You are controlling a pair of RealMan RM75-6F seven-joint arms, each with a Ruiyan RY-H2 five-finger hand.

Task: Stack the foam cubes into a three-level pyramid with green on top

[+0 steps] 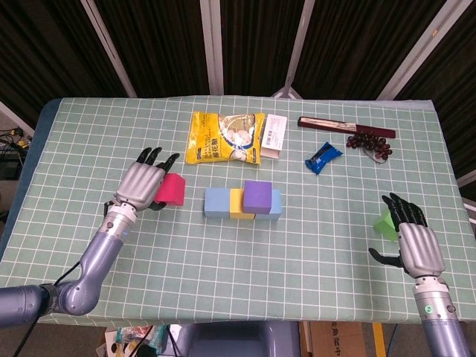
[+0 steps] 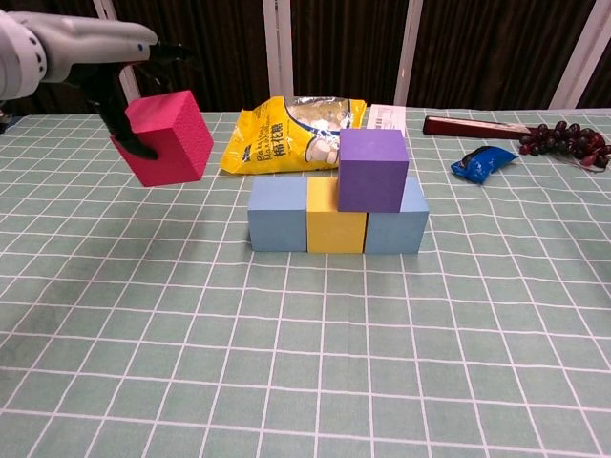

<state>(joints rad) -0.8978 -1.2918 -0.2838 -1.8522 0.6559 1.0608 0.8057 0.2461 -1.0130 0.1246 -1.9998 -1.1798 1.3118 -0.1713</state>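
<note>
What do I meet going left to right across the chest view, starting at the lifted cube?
Pink cube held up by the left hand → left blue cube → yellow cube → purple cube → blue packet → grapes.

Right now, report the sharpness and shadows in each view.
Head view: evenly lit, sharp, only faint shadows under the cube row. Chest view: the left hand and raised pink cube look slightly soft; the purple cube is crisp, with soft shadows at the row's base.
</note>
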